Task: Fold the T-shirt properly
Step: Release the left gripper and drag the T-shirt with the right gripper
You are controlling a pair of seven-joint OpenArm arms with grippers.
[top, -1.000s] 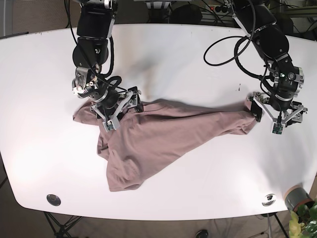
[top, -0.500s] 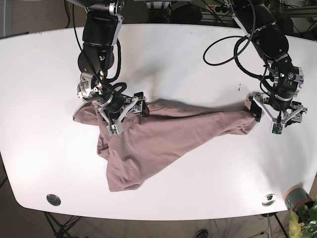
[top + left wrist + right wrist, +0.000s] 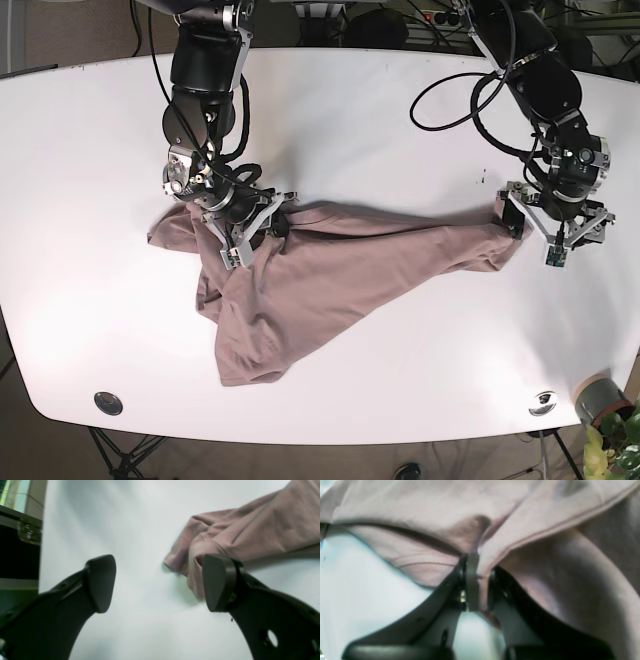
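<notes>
Right hand clamped on T-shirt fold, left hand spread apart beside sleeve end

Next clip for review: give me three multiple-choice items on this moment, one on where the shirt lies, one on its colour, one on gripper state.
1. The T-shirt lies on:
A. the white table
B. a chair
C. the floor

2. The T-shirt is:
A. blue
B. dusty pink
C. green

3. The right gripper is:
A. open above bare table
B. shut on the T-shirt
C. out of view

Key: 1 A, fabric spreads across the tabletop; 2 B, every view shows it pink; 3 B, the right wrist view shows cloth pinched between closed fingers, while the left gripper stands open at the cloth's end.
</notes>
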